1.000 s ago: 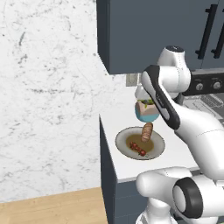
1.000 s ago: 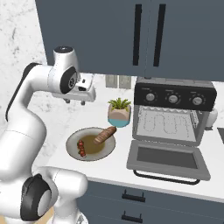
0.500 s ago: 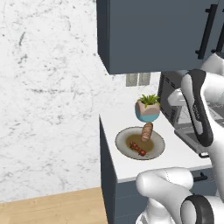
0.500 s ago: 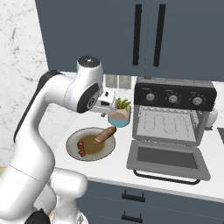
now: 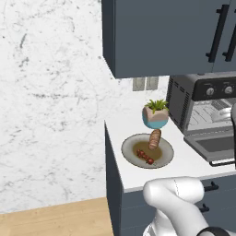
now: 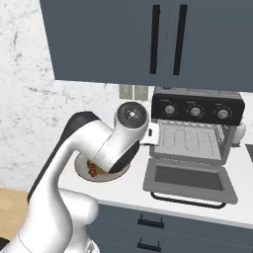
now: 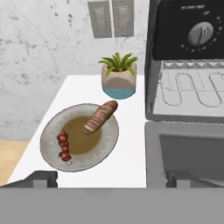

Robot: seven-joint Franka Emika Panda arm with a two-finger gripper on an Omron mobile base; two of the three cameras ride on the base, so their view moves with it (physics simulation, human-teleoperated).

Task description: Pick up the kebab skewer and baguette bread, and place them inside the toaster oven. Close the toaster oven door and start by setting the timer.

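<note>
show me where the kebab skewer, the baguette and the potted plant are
kebab skewer (image 7: 64,146), hand view, middle meat chunks.
baguette (image 7: 100,116), hand view, middle of the crust.
potted plant (image 7: 118,82), hand view, front of the pot.

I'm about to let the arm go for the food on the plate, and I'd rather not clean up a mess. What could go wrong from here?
The baguette bread overhangs the plate rim, so a nudge might roll it off. The kebab skewer is thin and flat, so the open gripper may slip off it. The potted plant stands close behind the plate, and the toaster oven door hangs open beside it; a wide swing could hit either.
</note>
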